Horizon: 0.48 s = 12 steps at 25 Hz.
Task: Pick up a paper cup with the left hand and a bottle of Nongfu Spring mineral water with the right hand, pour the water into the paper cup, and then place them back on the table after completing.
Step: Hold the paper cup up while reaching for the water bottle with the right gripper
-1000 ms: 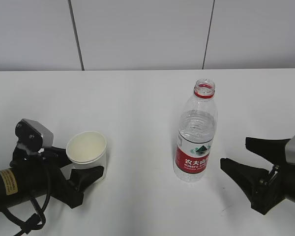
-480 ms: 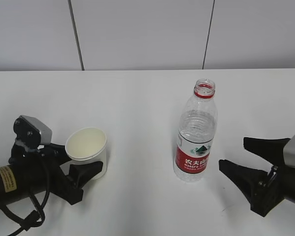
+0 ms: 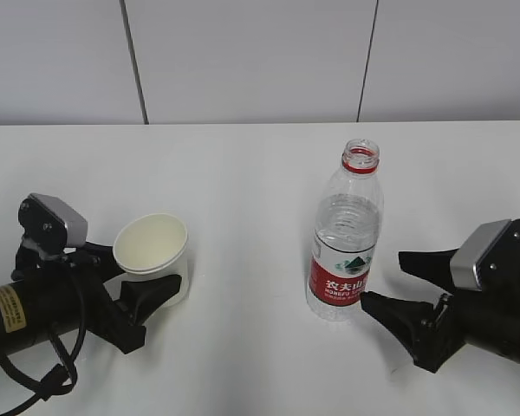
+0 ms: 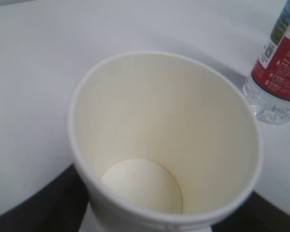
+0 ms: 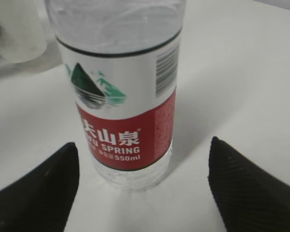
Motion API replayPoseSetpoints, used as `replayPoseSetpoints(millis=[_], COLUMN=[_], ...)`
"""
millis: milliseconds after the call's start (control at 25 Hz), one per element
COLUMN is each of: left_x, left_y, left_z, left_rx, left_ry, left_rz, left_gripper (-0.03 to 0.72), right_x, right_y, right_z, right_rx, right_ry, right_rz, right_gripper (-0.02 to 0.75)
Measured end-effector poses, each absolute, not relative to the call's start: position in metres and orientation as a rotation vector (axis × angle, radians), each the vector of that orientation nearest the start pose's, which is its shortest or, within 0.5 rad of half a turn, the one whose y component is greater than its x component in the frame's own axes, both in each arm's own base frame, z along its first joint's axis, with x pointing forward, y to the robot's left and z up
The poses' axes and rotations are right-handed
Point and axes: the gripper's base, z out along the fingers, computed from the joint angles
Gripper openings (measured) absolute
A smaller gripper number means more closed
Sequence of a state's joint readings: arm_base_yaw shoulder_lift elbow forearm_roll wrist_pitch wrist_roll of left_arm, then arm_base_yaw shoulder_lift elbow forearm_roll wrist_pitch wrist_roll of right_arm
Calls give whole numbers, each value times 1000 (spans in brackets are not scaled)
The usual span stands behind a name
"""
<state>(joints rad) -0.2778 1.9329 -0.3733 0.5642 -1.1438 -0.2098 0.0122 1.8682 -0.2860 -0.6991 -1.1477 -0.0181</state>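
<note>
The cup is gripped; the bottle is not yet gripped.

The paper cup, empty and tipped a little, is clamped by the left hand at about 8 o'clock on the desk. The open water bottle stands at 4 o'clock, with the right hand spread wide, its fingers still short of it and not touching. Next, that hand probably needs to be slid closer and squeezed on the label.
</note>
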Motion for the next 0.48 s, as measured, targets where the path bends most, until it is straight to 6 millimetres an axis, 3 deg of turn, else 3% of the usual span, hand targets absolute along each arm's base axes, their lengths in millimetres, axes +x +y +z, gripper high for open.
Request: replayPoseSetpoints(millis=[160, 480], left_x=[234, 234], left_y=[-113, -113], left_z=[95, 95], left_rx=[645, 645], left_ry=[1861, 1861], left_rz=[-650, -649], left_gripper=[448, 448], right_x=[239, 253], right_y=[58, 64], right_z=[93, 95], right_rx=[-760, -858], right_ry=[1811, 1735], right_rz=[433, 471], right_gripper=[667, 671])
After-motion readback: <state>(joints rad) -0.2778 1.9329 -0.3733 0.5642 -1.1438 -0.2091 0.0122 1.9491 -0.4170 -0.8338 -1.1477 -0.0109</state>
